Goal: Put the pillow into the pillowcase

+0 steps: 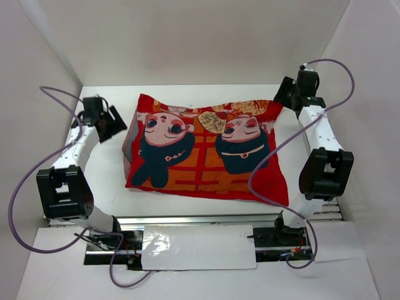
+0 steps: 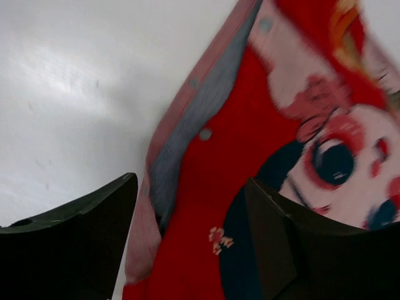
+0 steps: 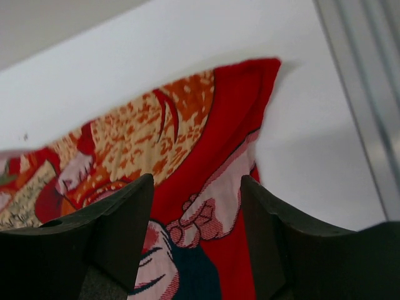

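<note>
Top external view is showing the pillowcase (image 1: 206, 153) lying plump, faces up, on the bench (image 1: 112, 187); the pillow is not showing and is probably sitting inside. Left tool (image 2: 189, 184) is hovering with jaws apart over its left edge, right tool (image 3: 195, 181) likewise apart over its far right corner, neither clamping anything. Being soft, light cloth, it is likely going to sag; hems and corners are offering the surest hold.

Pillowcase (image 1: 206, 178) spread on white table (image 1: 107, 178), bright red face turned up. Two cartoon children printed side by side (chins toward far edge, dark blue hair toward near edge). Cloth slightly puffed and creased. Faded pink reverse and grey-blue inside exposed along left edge (image 2: 187, 125). Far right corner (image 3: 259, 78) laid flat.
</note>
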### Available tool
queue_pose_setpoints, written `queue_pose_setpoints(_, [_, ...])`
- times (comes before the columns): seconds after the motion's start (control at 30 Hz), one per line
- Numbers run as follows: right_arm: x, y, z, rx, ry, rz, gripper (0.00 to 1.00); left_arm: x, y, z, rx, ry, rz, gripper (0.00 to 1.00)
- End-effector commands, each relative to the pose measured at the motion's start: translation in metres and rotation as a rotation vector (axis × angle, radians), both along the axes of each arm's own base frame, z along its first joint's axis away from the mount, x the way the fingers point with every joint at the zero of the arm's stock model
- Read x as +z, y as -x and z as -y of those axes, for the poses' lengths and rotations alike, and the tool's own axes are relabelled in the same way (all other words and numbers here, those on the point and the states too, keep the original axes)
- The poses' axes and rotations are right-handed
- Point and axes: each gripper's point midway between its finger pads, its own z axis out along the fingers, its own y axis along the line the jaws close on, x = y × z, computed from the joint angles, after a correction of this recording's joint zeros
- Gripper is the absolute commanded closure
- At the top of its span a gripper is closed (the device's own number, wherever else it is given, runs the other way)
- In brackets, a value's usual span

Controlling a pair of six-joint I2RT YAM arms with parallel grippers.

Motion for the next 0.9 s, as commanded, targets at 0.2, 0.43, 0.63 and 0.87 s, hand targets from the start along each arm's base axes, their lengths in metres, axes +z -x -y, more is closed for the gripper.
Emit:
queue_pose_setpoints(0.2, [-0.072, -0.019, -0.009, 0.098, 0.050, -0.109, 0.28, -0.083, 0.078, 0.029, 0.023, 0.067, -0.167, 0.17])
queue_pose_setpoints(0.43, [-0.135, -0.038, -0.002, 0.067, 0.035, -0.274, 0.28, -0.113, 0.087, 0.035, -0.023, 0.047, -0.227, 0.44])
queue_pose_setpoints(0.63, [-0.136, -0.050, 0.006, 0.007, 0.011, -0.236, 0.18, -0.141, 0.095, 0.032, -0.036, 0.028, -0.316, 0.42])
queue_pose_setpoints(0.87, [-0.148, -0.080, 0.029, -0.058, 0.024, -0.287, 0.00, -0.155, 0.095, 0.029, -0.015, 0.022, -0.376, 0.95])
